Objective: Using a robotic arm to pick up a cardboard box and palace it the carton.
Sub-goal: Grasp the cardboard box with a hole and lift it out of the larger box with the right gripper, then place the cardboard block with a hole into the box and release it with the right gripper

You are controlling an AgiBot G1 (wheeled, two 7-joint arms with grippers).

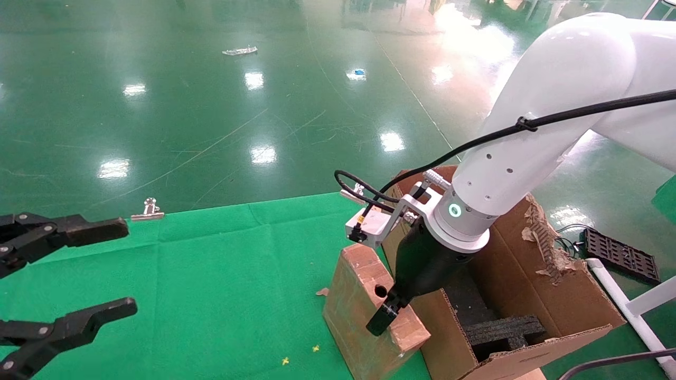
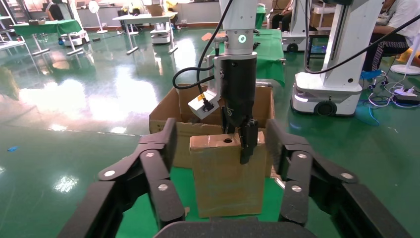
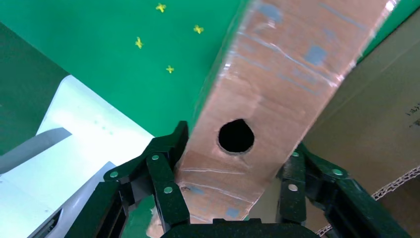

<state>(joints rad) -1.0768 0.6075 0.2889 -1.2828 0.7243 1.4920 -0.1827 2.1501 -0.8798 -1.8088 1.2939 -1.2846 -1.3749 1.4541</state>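
One carton (image 1: 533,295) at the head view's lower right holds black foam blocks (image 1: 501,330); the cardboard box (image 1: 364,311) stands against it on the green cloth (image 1: 222,285), a silver clip (image 1: 148,210) farther left, the left gripper (image 1: 119,269) spread wide at the left edge. In the left wrist view, the robotic arm (image 2: 237,74) comes down onto the box top at frame centre. In the right wrist view, the right gripper (image 3: 233,171) is closing across the box around its round hole (image 3: 236,136).

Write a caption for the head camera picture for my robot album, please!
Right gripper closes on the top of the cardboard box standing on green cloth beside the open carton.
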